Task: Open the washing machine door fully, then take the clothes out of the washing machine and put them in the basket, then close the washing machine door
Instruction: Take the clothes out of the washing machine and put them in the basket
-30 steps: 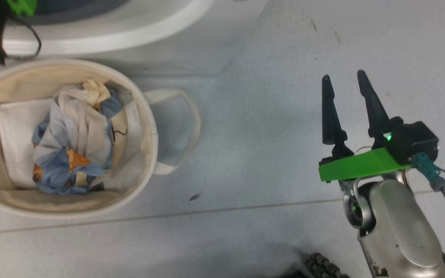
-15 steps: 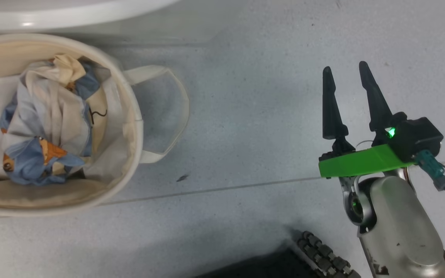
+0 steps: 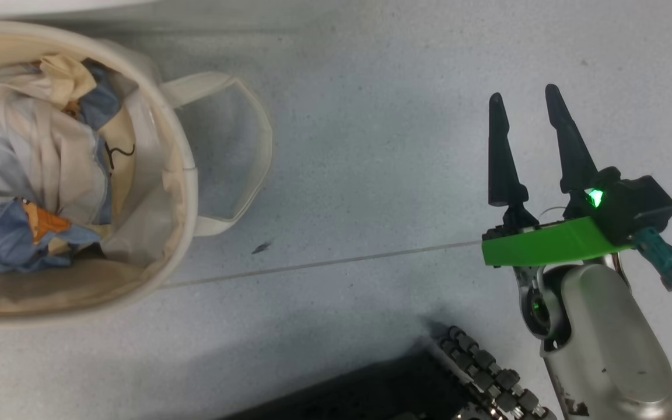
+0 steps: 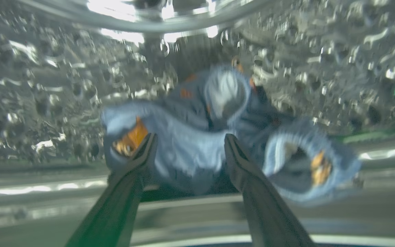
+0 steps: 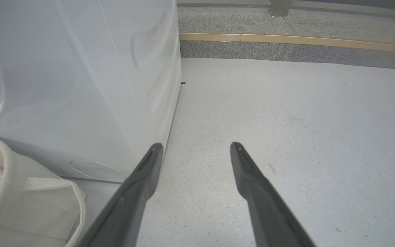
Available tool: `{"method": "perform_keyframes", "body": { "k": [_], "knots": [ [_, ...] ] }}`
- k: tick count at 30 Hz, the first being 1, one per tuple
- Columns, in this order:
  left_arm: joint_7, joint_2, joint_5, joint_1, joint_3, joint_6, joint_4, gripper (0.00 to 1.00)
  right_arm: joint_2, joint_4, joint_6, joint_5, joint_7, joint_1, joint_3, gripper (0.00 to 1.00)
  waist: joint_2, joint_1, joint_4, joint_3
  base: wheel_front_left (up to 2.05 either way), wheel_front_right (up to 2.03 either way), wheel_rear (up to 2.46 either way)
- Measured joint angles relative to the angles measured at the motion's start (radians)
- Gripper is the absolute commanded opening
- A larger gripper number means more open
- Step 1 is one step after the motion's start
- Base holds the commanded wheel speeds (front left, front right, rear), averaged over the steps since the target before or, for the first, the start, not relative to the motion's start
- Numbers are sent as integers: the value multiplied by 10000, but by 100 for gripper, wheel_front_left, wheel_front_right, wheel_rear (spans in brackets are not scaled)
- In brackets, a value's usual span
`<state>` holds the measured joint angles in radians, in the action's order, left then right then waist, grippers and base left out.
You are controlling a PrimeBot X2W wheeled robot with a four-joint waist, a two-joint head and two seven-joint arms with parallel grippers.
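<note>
**Head view:** one basket [image 3: 187,175], cut off at the left edge, holds a heap of blue and cream clothes [image 3: 32,151]. One loop handle [image 3: 254,146] shows. At right, the right hand [image 3: 523,92] hangs over the floor [image 3: 371,146], its two fingers spread wide, gripping nothing.

**Left wrist view, blurred:** the left hand [image 4: 191,136], two fingers wide apart, sits inside the steel drum [image 4: 46,85]. Blue fabric [image 4: 286,154] with orange motifs lies just beyond its tips; contact is unclear.

**Right wrist view:** the washing machine [image 5: 81,85] shows its white side at left, with the basket's rim in the lower left corner.
</note>
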<state>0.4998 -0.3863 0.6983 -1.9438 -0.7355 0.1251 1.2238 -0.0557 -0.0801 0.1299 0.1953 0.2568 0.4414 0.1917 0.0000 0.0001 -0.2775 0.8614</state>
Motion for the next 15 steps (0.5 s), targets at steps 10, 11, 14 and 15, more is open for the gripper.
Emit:
{"method": "perform_keyframes", "body": {
  "k": [10, 11, 14, 15],
  "knots": [
    [104, 286, -211, -658, -596, 0, 437, 100, 2, 54, 0, 94, 0, -4, 178, 100, 0, 0, -33, 453, 0, 0, 0],
    [104, 270, -226, -662, -581, -2, 491, 100, 6, 54, 0, 121, 0, -3, 249, 100, 0, 0, -75, 471, 0, 0, 0],
    [134, 150, -176, -686, -560, -65, 637, 100, 10, 19, 0, 268, 0, -7, 422, 100, 0, 0, -251, 489, 0, 0, 0],
    [165, 140, -176, -686, -571, -119, 673, 100, 10, 17, 0, 284, 0, -8, 454, 100, 0, 0, -301, 480, 0, 0, 0]
  ]
}}
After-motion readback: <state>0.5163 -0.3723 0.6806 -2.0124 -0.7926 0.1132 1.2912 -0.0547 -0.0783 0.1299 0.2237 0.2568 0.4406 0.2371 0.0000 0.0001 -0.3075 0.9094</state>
